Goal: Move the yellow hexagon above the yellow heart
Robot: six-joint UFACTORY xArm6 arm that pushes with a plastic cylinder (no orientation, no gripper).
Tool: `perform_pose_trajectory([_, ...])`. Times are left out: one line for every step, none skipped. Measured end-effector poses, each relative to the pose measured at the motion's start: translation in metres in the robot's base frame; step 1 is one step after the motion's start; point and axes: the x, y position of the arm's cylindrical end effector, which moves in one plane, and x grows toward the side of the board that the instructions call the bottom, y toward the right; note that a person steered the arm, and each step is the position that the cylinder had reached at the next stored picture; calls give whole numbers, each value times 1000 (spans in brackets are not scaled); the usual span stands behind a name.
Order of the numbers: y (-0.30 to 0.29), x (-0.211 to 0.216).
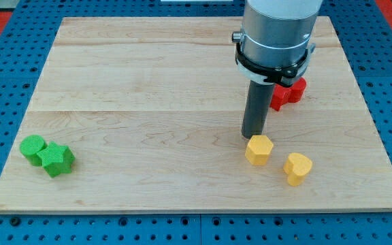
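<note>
The yellow hexagon (258, 150) lies on the wooden board at the view's lower right. The yellow heart (297, 168) lies just right of it and slightly lower, with a small gap between them. My tip (252, 137) stands right at the hexagon's upper left edge, touching or nearly touching it. The rod rises to the grey arm body at the view's top.
A red block (288, 93) sits behind the rod at the view's right, partly hidden by the arm. A green round block (33, 148) and a green star block (57, 160) touch each other at the view's lower left. The board's bottom edge (196, 209) runs near the heart.
</note>
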Motion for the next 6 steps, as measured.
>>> perform_pose_trajectory([9, 0])
perform_pose_trajectory([-6, 0])
perform_pose_trajectory([-31, 0])
perform_pose_trajectory([-36, 17])
perform_pose_trajectory([-7, 23])
perform_pose_trajectory([14, 29])
